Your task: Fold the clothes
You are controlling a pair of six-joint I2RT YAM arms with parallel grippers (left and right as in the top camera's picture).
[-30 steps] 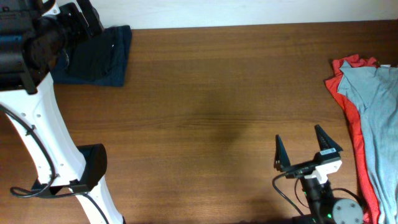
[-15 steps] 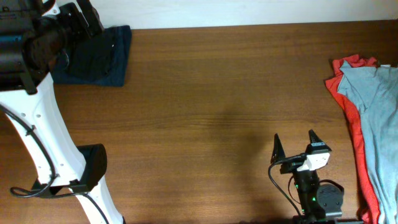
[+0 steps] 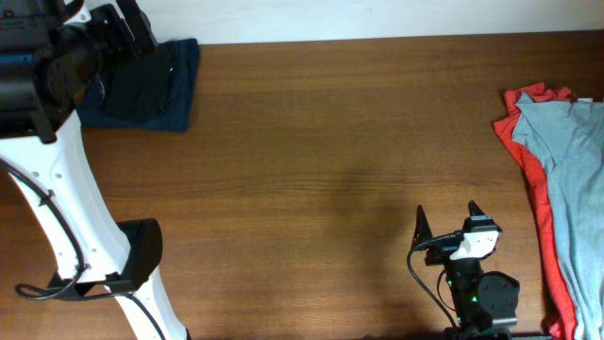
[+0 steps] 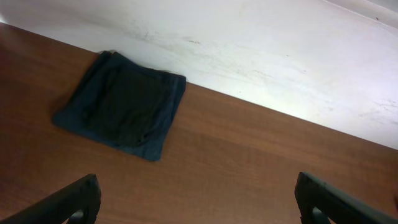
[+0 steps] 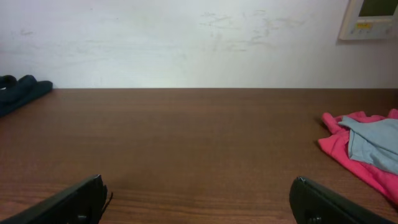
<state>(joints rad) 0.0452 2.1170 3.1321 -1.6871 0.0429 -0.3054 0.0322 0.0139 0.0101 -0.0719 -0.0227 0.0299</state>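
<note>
The unfolded pile (image 3: 566, 170) lies to the right of the released, empty right hand (image 3: 447, 212), running front to back.

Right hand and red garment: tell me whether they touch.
Apart. Overhead view shows plain tabletop between the right hand and the red garment.

We have open table (image 3: 311, 142) mid-frame. A navy garment (image 3: 160, 90) lies upper left; red and grey-blue clothes (image 3: 566, 179) crowd the right edge.
</note>
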